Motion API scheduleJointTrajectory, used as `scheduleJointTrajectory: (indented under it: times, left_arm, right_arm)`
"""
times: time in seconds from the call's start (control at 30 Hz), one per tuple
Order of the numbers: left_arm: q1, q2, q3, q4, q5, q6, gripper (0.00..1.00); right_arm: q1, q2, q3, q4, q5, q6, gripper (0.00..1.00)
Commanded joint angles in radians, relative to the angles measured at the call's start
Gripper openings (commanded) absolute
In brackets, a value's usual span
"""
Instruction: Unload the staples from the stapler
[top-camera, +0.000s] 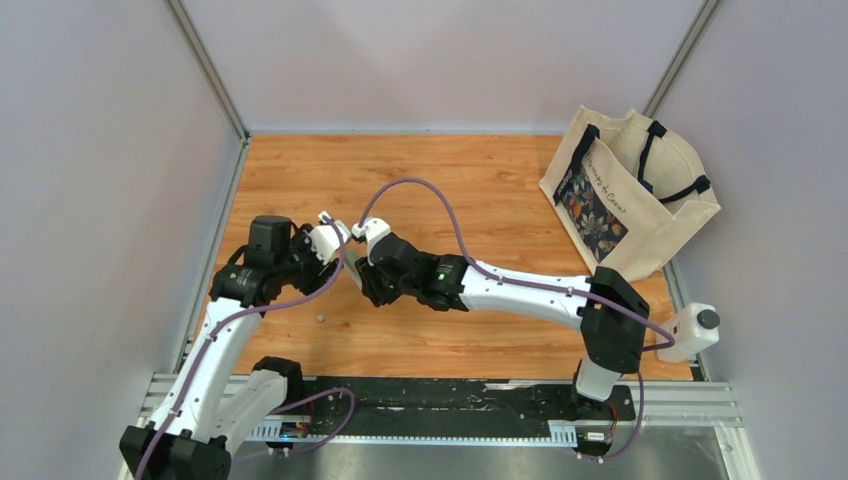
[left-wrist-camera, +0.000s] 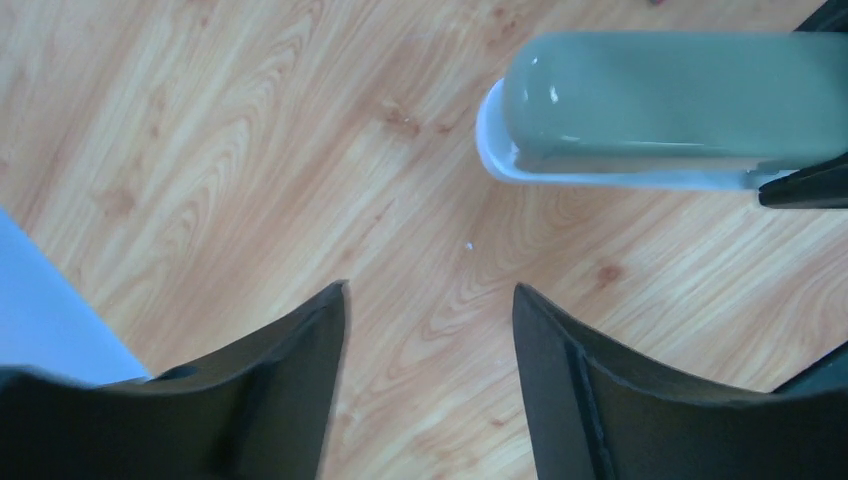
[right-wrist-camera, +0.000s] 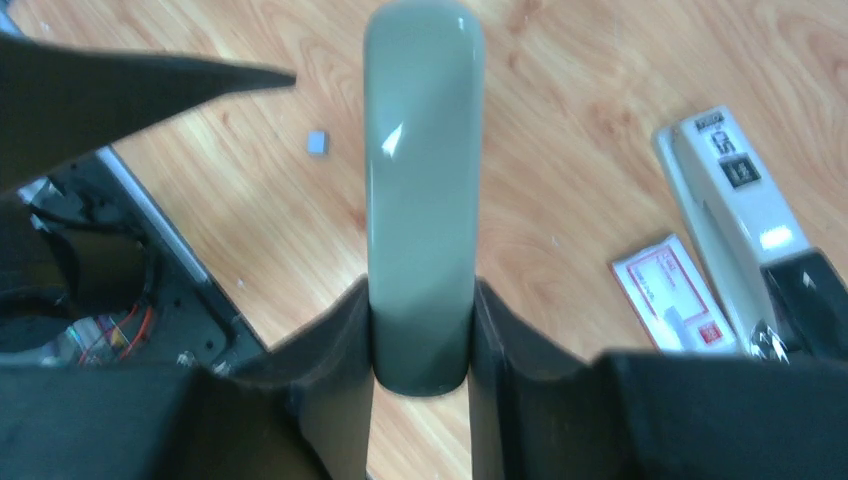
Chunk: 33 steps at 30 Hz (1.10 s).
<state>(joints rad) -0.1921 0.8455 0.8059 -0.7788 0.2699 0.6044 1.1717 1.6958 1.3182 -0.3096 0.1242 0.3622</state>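
Gripping the grey-green stapler (right-wrist-camera: 422, 180) near one end in the right tool (right-wrist-camera: 420, 300), above the desk (right-wrist-camera: 560, 100). Holding the left tool (left-wrist-camera: 430, 290) open and empty just beside it. Probably partly done, judging by one small grey block of staples (right-wrist-camera: 318, 142) lying on the desk. Cannot tell whether more remain inside. Cannot see into the tote bag (top-camera: 630, 190) or the small printed box (right-wrist-camera: 668, 295).

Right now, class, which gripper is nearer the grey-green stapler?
Right. The right gripper is clamped on the stapler; the left gripper hangs open just off its rounded end, not touching.
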Motion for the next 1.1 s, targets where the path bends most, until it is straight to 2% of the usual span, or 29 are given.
scheduleJointTrajectory:
  times: [0.0,0.1,0.17,0.37,0.5,0.67,0.73,0.77,0.83,0.87,0.97,1.07]
  left_arm:
    - [0.051,0.009,0.098,0.024,-0.035,-0.182,0.76]
    - [0.123,0.036,0.156,0.046,-0.081,-0.291,0.80]
    - [0.178,0.069,0.202,0.020,-0.055,-0.337,0.81]
    - [0.186,0.090,0.207,0.021,-0.080,-0.370,0.82]
    - [0.186,0.093,0.216,0.007,-0.049,-0.399,0.82]
    - [0.186,0.098,0.234,-0.002,-0.067,-0.393,0.83]
    - [0.186,0.095,0.225,-0.002,-0.072,-0.382,0.83]
    - [0.186,0.093,0.220,-0.004,-0.067,-0.381,0.83]
    - [0.186,0.086,0.210,-0.004,-0.064,-0.376,0.83]
    - [0.186,0.084,0.208,-0.004,-0.057,-0.377,0.83]
    - [0.186,0.072,0.210,-0.017,-0.043,-0.364,0.83]
    - [0.186,0.069,0.213,-0.017,-0.050,-0.351,0.84]
  right_arm:
    - [0.002,0.111,0.081,-0.055,-0.003,-0.086,0.00]
    - [-0.006,0.204,0.122,-0.123,-0.017,-0.101,0.00]
    - [-0.006,0.247,0.168,-0.166,-0.034,-0.108,0.00]
    - [-0.012,0.416,0.366,-0.299,-0.083,-0.138,0.00]
    - [-0.040,0.516,0.499,-0.388,-0.184,-0.158,0.05]
    - [-0.060,0.600,0.619,-0.450,-0.238,-0.172,0.10]
    - [-0.061,0.608,0.639,-0.457,-0.256,-0.172,0.25]
    - [-0.060,0.611,0.641,-0.460,-0.258,-0.172,0.43]
    - [-0.060,0.605,0.628,-0.456,-0.253,-0.172,0.60]
    - [-0.060,0.590,0.621,-0.453,-0.253,-0.170,0.77]
    - [-0.064,0.529,0.566,-0.421,-0.250,-0.170,0.90]
    - [-0.073,0.451,0.521,-0.413,-0.232,-0.181,0.97]
